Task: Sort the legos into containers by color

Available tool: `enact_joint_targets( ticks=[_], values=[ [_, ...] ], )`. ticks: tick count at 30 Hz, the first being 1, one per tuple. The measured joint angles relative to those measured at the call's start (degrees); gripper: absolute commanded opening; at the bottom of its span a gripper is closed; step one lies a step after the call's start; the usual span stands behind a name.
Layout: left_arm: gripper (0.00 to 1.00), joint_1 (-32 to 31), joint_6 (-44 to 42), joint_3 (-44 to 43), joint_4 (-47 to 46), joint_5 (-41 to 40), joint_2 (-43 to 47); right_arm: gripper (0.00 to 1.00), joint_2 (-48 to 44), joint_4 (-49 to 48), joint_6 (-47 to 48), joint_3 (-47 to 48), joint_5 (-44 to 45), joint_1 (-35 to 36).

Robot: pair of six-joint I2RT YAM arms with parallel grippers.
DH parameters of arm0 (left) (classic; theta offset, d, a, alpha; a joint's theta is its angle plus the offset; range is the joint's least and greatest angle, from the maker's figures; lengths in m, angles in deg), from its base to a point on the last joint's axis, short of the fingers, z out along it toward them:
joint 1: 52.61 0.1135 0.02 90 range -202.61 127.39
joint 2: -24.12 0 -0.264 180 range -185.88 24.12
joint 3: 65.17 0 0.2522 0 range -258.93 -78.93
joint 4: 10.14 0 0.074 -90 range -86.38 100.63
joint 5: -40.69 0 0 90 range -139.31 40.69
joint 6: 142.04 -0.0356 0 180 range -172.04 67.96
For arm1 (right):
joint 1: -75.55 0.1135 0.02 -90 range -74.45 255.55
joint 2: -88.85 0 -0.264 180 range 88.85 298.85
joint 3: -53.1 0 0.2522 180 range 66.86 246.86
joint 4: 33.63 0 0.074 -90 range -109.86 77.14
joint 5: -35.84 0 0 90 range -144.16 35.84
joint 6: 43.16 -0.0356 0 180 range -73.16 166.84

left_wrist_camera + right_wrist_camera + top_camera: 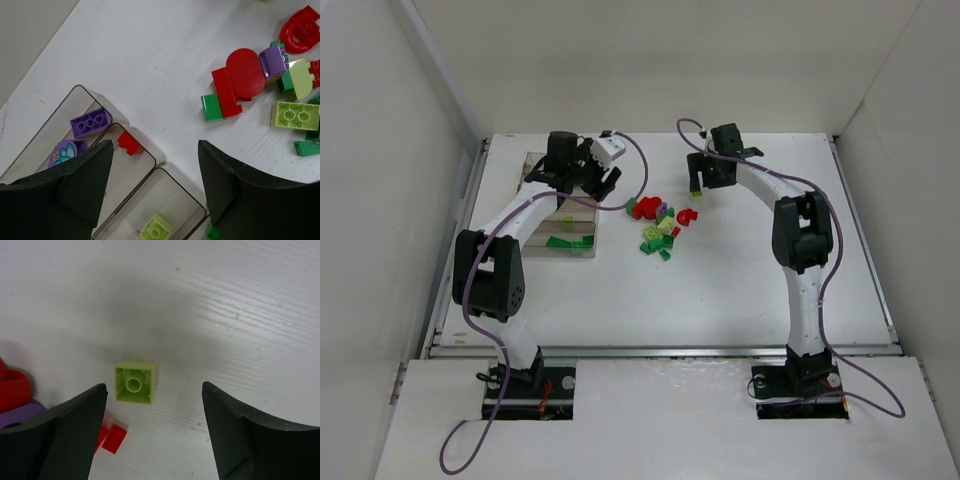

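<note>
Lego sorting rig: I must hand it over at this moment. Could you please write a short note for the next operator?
Left gripper: open, empty, above the tray.
Right gripper: open, straddling a lone lime brick on the table, not touching it.
Done: the tray holds two purple pieces, a red brick, a sorted lime brick and dark green bricks, each colour in its own compartment.
Left to do: the mixed pile mid-table (red, green, lime, purple) and the lone lime brick.
</note>
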Motion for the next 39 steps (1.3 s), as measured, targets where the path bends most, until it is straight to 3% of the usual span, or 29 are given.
enact_joint_targets(
  ticks=[2, 10, 13, 14, 15, 17, 18, 21, 25, 28, 31, 35, 39],
  values=[
    [0.66, 0.00, 0.39, 0.61, -0.11, -0.46, 0.00, 0.75, 0.11, 0.15, 0.59, 0.00, -1.16, 0.00],
    [0.66, 0.00, 0.96, 3.13, -2.14, -1.77, 0.79, 0.73, 3.37, 1.64, 1.31, 1.90, -2.69, 1.09],
    [0.67, 0.00, 1.09, 3.82, -2.67, -2.16, 1.27, 0.64, 4.48, 2.43, 1.64, 3.39, -2.43, 1.97],
    [0.67, 0.00, 1.09, 3.89, -2.73, -2.29, 1.46, 0.59, 4.55, 2.60, 1.62, 3.63, -2.36, 2.27],
    [0.67, 0.00, 1.11, 3.98, -2.93, -2.45, 1.57, 0.47, 4.55, 2.78, 1.60, 3.67, -2.32, 2.47],
    [0.67, 0.00, 1.09, 4.22, -3.30, -2.71, 2.01, 0.32, 4.55, 2.78, 1.51, 3.67, -2.01, 2.89],
    [0.67, 0.00, 1.11, 4.31, -3.41, -2.86, 2.27, 0.18, 4.55, 2.73, 1.29, 3.67, -1.81, 3.04],
    [0.66, 0.00, 0.87, 4.83, -3.78, -2.86, 3.02, 0.00, 4.55, 2.43, 0.92, 3.61, -1.44, 3.15],
    [0.64, -0.15, -1.84, 4.92, -3.30, -1.73, 3.65, 0.00, 4.22, 2.27, 0.79, 3.45, -1.29, 3.13],
    [0.71, -0.76, -6.80, 5.42, -2.36, 1.14, 4.70, 0.00, 2.08, 1.95, 0.70, 2.60, -5.77, 2.71],
    [0.79, -1.18, -11.78, 8.37, -2.71, 5.84, 8.09, 0.00, -2.89, 0.02, 0.33, 1.29, -16.41, 2.16],
    [0.80, -1.64, -15.39, 11.19, -6.95, 13.44, 13.73, 0.00, -12.31, -8.33, -3.26, -0.17, -33.03, 1.79],
    [0.80, -2.86, -16.00, 11.19, -14.08, 19.26, 17.66, 0.00, -19.82, -15.45, -6.23, -0.22, -43.52, 3.50]
  ],
)
